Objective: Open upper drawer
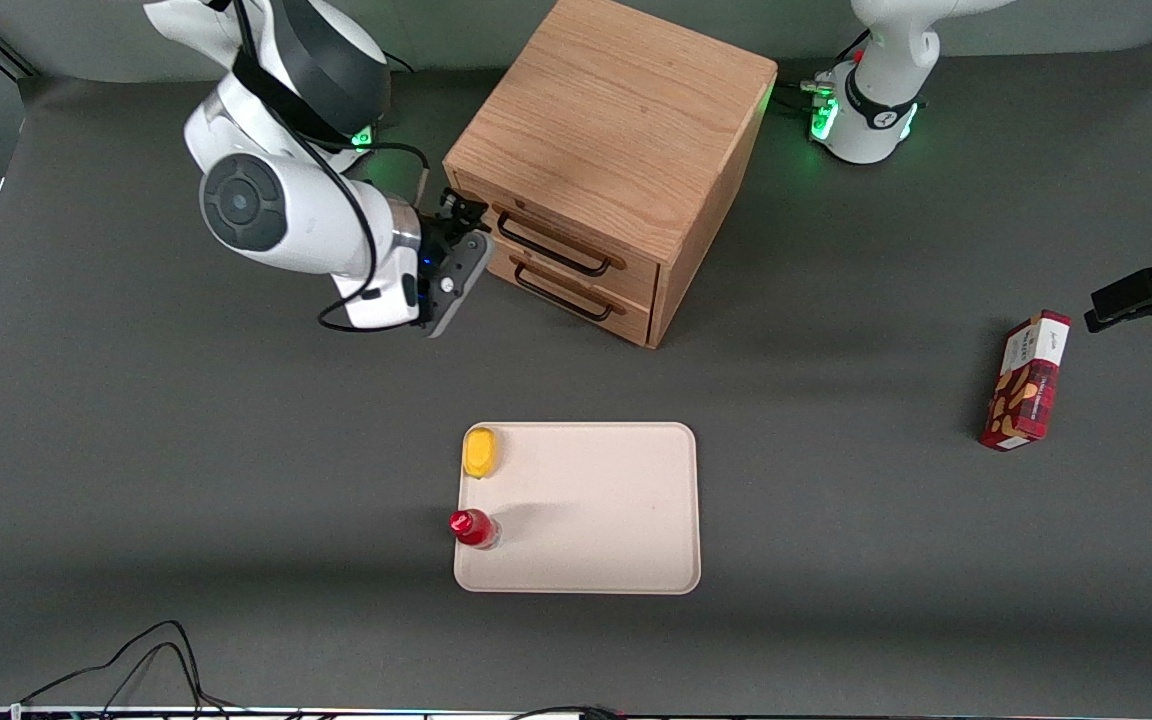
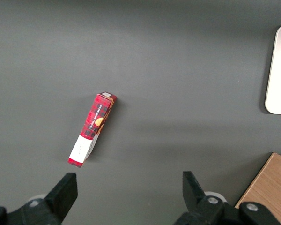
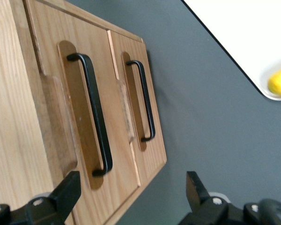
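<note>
- Front view: the gripper (image 1: 454, 262) sits left of centre in the upper half of the frame, just beside the oak cabinet (image 1: 616, 120) at the handle end of the upper drawer (image 1: 576, 250). That drawer looks fully closed, and so does the lower drawer (image 1: 566, 297) under it. Lower centre: a tray (image 1: 616, 500) carries a yellow object (image 1: 480, 452) and a red bottle (image 1: 474, 528).
- Left wrist view: a red box (image 2: 92, 129), left of centre, with parts of the tray and cabinet at the right.
- Right wrist view: fingers (image 3: 68, 194) spread wide, gripping nothing. The upper handle (image 3: 94, 112) is ahead, the lower handle (image 3: 145, 101) close by. Risk, I'd say: the matching handles sit close together, so a small drift could hook the wrong one.
</note>
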`<state>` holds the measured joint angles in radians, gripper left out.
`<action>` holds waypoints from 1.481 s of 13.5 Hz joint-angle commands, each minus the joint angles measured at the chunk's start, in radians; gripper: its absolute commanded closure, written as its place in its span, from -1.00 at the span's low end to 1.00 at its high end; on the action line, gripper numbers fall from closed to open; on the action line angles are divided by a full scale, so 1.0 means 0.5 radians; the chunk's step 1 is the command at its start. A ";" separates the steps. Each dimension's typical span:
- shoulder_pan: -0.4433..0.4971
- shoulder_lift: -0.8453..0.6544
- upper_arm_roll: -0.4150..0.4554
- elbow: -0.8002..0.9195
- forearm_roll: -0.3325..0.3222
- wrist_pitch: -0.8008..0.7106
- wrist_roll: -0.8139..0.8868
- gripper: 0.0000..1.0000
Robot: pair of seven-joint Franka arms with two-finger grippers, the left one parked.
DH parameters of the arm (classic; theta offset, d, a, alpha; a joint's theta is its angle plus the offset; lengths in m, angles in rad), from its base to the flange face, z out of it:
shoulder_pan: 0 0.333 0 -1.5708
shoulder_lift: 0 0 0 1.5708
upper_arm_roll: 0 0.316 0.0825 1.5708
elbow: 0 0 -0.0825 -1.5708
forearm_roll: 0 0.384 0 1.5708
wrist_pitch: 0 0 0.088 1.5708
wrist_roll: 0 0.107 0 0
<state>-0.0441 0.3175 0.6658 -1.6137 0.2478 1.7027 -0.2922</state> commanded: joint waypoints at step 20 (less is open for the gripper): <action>0.048 0.380 0.114 -0.182 -0.115 0.617 0.176 -1.00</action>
<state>-0.0081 0.4545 0.7311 -1.7591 0.2388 1.9943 -0.2322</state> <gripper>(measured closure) 0.000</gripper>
